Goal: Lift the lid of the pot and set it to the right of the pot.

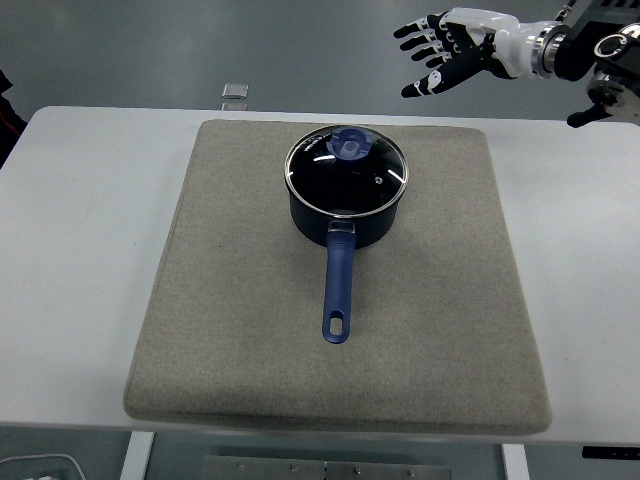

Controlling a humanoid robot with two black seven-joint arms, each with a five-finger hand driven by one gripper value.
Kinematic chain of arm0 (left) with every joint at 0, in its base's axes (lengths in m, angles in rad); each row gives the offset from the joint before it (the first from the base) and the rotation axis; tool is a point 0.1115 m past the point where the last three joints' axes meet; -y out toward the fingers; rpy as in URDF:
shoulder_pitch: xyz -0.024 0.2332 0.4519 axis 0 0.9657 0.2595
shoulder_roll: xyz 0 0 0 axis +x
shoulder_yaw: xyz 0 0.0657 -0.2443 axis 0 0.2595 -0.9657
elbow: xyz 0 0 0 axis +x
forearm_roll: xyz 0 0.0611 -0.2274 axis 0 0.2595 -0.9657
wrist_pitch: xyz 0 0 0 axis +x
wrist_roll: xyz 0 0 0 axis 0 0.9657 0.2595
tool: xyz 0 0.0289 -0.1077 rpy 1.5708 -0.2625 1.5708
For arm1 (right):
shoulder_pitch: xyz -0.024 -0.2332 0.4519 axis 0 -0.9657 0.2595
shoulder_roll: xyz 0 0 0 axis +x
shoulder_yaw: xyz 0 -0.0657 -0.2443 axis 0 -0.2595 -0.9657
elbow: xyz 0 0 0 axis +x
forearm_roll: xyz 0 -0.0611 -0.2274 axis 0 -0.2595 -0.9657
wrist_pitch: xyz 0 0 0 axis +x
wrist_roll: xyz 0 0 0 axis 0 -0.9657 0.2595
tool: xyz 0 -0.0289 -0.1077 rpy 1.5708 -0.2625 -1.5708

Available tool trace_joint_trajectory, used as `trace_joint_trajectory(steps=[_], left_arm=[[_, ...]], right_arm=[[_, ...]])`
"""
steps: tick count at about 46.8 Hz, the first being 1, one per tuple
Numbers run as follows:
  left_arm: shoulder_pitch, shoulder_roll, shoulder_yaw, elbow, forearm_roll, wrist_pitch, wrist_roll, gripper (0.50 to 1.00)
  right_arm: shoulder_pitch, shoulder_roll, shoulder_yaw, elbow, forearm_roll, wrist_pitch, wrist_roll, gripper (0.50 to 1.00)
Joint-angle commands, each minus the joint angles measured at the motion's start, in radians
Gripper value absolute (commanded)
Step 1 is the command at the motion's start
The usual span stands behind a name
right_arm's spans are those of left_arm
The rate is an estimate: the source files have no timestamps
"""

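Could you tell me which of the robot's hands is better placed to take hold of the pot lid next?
The right. The right hand is in view with fingers spread, above and to the right of the glass lid on the pot. The left hand does not show.

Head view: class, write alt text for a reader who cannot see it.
A dark blue pot with its glass lid on sits on a grey mat on a white table, its handle pointing toward the near edge. The robot's right hand, fingers spread, hovers beyond the mat's far right corner, holding nothing.
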Motion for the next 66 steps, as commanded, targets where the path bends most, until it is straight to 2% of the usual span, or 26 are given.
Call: trace_joint_trajectory(steps=[1,8,13,26,39,66], left_arm=[[0.000,0.000,0.000,0.000,0.000,0.000,0.000,1.000],[0.000,0.000,0.000,0.000,0.000,0.000,0.000,1.000],[0.000,0.000,0.000,0.000,0.000,0.000,0.000,1.000],[0.000,0.000,0.000,0.000,0.000,0.000,0.000,1.000],[0.000,0.000,0.000,0.000,0.000,0.000,0.000,1.000],[0.000,0.000,0.000,0.000,0.000,0.000,0.000,1.000]], right_arm=[[0.035,0.005,-0.052,0.017,-0.008,0.019,0.000,0.915],[0.070,0.022,-0.104,0.034,-0.075,0.028,0.001,0.913],[0.087,0.059,-0.141,0.046,-0.112,0.029,0.001,0.915],[0.142,0.142,-0.225,0.047,-0.118,0.029,0.001,0.915],[0.148,0.221,-0.262,0.039,-0.135,0.014,0.001,0.913],[0.128,0.248,-0.285,0.033,-0.178,-0.023,0.001,0.901]])
